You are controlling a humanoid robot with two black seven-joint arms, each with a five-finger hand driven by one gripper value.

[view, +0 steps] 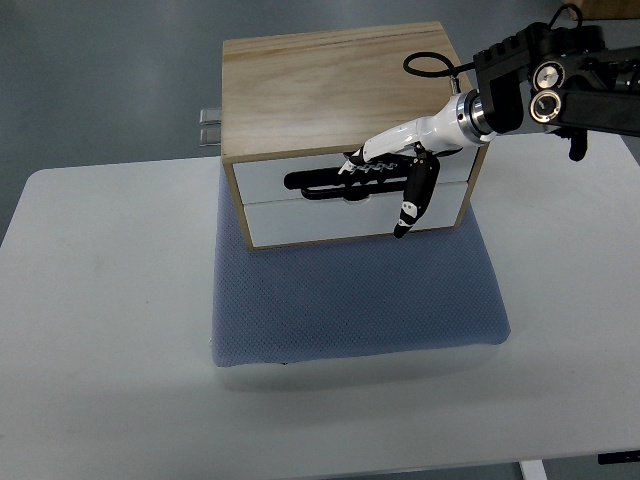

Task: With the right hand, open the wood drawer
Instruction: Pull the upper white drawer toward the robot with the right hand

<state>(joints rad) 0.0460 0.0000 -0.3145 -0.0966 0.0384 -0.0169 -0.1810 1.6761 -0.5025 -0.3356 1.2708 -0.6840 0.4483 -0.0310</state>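
Note:
A wooden box [335,90] with two white drawer fronts stands on a blue mat [350,300]. The upper drawer [270,182] has a dark slot handle [310,184]; the lower drawer [320,222] sits beneath it. Both fronts look flush with the box. My right hand [385,165] reaches in from the upper right, and its fingers [360,160] are curled into the upper drawer's slot handle. The thumb [413,200] hangs down over the lower front. No left arm shows.
The mat lies on a white table [100,330]. A metal bracket [210,125] sticks out behind the box on its left. The right arm's black forearm [560,90] hovers to the right of the box.

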